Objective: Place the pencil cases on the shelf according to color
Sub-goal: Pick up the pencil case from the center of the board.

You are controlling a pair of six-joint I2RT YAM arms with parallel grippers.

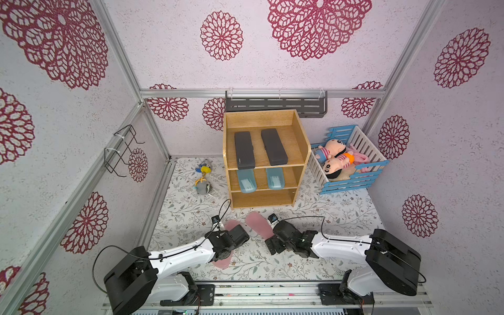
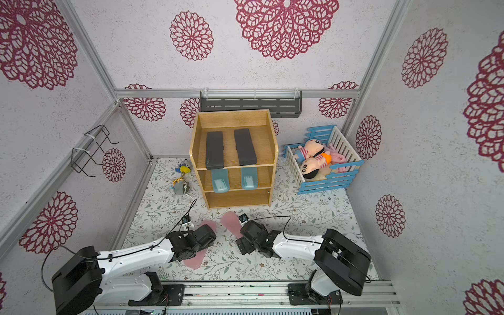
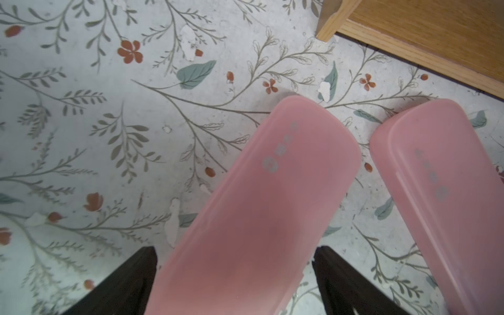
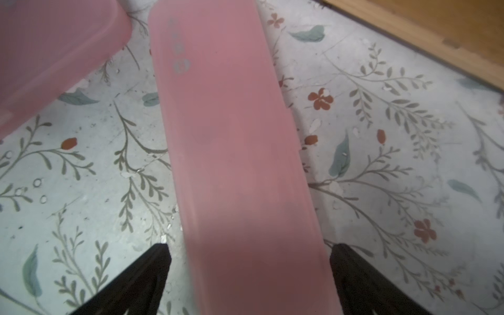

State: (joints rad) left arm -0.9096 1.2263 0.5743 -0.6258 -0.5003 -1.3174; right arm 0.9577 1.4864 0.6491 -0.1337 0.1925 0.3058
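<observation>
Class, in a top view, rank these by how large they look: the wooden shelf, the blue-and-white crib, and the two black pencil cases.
1. The shelf
2. The crib
3. Tied: the left black pencil case and the right black pencil case look alike, so I leave them unranked.

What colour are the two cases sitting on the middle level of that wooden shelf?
Both pencil cases are translucent teal; a top view shows it best.
</observation>
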